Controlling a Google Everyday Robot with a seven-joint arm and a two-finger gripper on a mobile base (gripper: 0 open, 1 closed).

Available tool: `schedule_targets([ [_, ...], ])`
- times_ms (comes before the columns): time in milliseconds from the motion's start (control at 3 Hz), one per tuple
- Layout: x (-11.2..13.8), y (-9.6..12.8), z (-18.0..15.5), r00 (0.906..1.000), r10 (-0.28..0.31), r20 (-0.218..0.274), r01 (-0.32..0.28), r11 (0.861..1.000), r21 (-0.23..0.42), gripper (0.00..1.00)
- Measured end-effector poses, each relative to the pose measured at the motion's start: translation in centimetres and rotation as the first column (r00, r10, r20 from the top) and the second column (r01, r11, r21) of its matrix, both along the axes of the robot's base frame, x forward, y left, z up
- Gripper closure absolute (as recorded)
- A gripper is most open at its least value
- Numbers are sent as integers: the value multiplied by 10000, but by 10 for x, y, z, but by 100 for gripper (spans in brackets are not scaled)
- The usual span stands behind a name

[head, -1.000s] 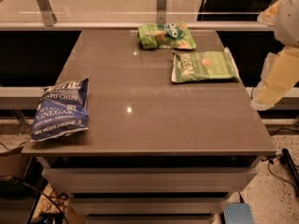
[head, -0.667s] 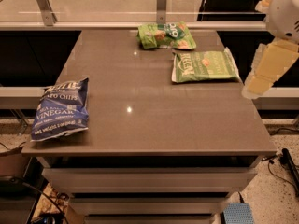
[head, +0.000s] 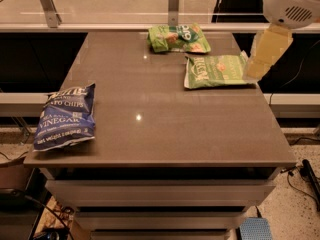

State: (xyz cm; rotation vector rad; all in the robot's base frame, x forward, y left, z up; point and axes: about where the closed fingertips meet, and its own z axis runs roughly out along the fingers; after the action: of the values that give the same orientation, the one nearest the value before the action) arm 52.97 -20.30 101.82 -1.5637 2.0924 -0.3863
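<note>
My gripper [head: 256,70] hangs at the right edge of the brown table [head: 160,134], below the arm's white joint [head: 290,4]. Its tip is in view overlapping the right end of a flat green snack bag [head: 216,70]; I cannot tell whether they touch. A second green bag [head: 178,38], crumpled, lies just behind that one near the table's far edge. A blue bag of salt-and-vinegar chips [head: 65,117] lies at the front left corner, far from the gripper. The gripper holds nothing that I can see.
A glass rail with metal posts [head: 173,4] runs behind the table. Drawers [head: 160,191] sit under the tabletop. Cables [head: 305,176] lie on the floor at the right, and a blue object [head: 256,229] is by the base.
The gripper has swung left and further in over the table's right edge, ending with its tip overlapping the flat green bag in view. The bags have not moved.
</note>
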Motion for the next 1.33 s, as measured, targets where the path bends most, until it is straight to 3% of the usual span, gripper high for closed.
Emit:
schedule_targets([
  [667, 64, 7, -2, 9990, 437, 24, -437, 9990, 11, 0],
  [1000, 128, 17, -10, 9947, 1023, 85, -1025, 9940, 388, 0],
  [1333, 128, 17, -10, 9947, 1024, 84, -1026, 9940, 388, 0],
])
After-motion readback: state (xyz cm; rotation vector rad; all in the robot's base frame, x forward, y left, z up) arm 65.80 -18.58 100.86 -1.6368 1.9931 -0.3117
